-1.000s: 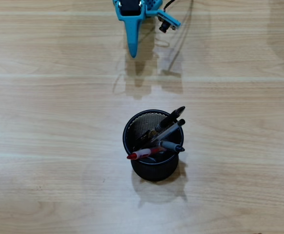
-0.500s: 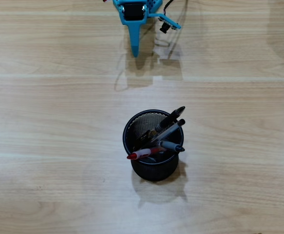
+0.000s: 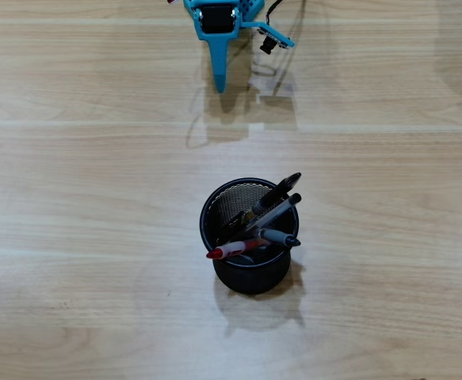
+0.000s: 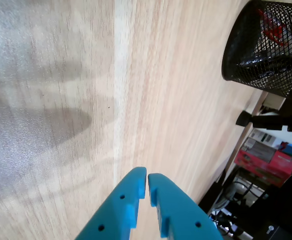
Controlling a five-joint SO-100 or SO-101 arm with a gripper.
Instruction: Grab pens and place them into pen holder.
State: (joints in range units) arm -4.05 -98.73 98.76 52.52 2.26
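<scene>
Well apart from the closed pincer [image 3: 219,85] stands the pen holder [image 3: 250,277].

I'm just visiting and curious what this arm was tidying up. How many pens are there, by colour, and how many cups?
Red and clear pen: 1
Clear-barrelled pens with black ends: 2
Black pen: 1
Pen holder, black mesh cup: 1
All pens stand in the holder.
Total: 5 things, 4 pens and 1 holder.
</scene>
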